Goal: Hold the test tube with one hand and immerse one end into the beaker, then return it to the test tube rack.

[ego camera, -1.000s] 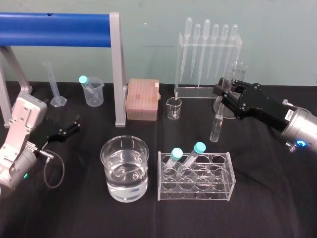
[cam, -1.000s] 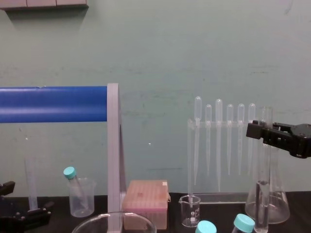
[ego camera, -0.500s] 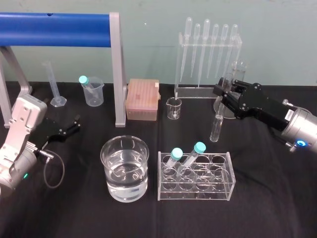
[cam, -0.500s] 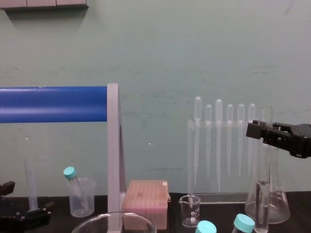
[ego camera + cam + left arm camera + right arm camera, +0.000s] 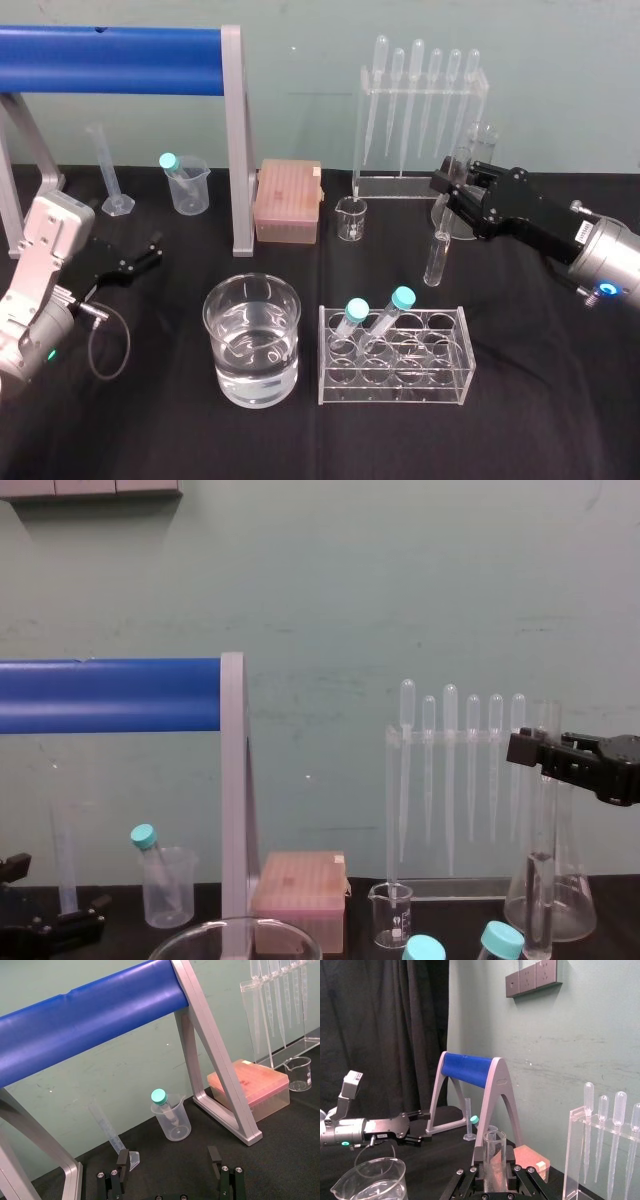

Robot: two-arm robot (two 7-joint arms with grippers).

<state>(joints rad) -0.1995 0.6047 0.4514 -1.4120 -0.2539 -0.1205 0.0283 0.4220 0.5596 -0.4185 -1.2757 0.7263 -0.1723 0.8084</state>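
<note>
Black-clothed bench (image 5: 540,390): my right gripper (image 5: 448,188) clamps the test tube (image 5: 437,252) near its lip, tube hanging upright behind the rack (image 5: 395,357). I judge it light, slick and brittle; this high hold suits. My left gripper (image 5: 152,250) sits parked, jaws apart.

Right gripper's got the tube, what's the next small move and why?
Probably carry the test tube leftward to above the beaker: the right gripper holds it upright, off to the beaker's right; the left gripper sits idle at far left.
</note>
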